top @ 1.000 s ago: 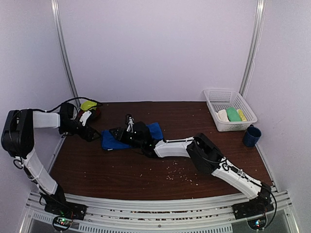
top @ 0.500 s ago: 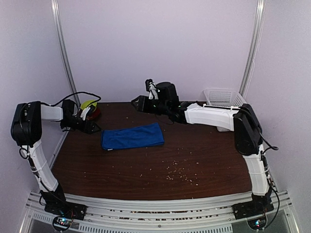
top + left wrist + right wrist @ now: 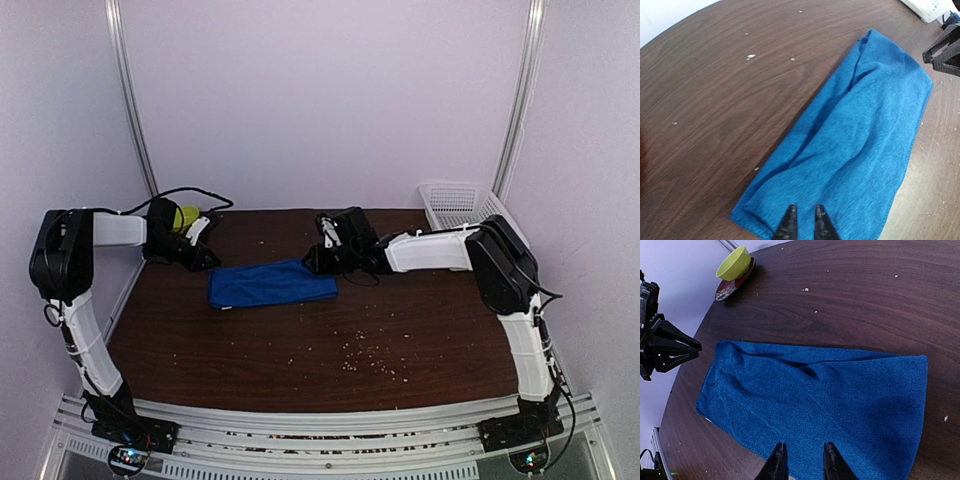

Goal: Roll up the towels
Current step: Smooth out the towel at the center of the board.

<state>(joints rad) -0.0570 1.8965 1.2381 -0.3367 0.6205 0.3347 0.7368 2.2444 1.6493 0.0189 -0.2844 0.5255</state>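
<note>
Dark wood table (image 3: 430, 320) w/ crumbs (image 3: 365, 358), blue towel (image 3: 270, 284) flat, pale walls (image 3: 330, 100).

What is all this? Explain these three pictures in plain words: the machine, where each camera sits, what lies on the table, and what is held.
The machine is two robot arms bolted at the near edge of a table, each ending in two fingers. The wide picture comes from a fixed camera above and behind them. The other two come from small cameras on the wrists, looking past each arm's own fingers. On the dark table lies a blue towel, flat and unrolled, with crumbs nearby. A green cup sits far left, a white basket far right. The left arm's fingers are over one end of the towel, the right arm's fingers over the other. Neither visibly holds anything.
</note>
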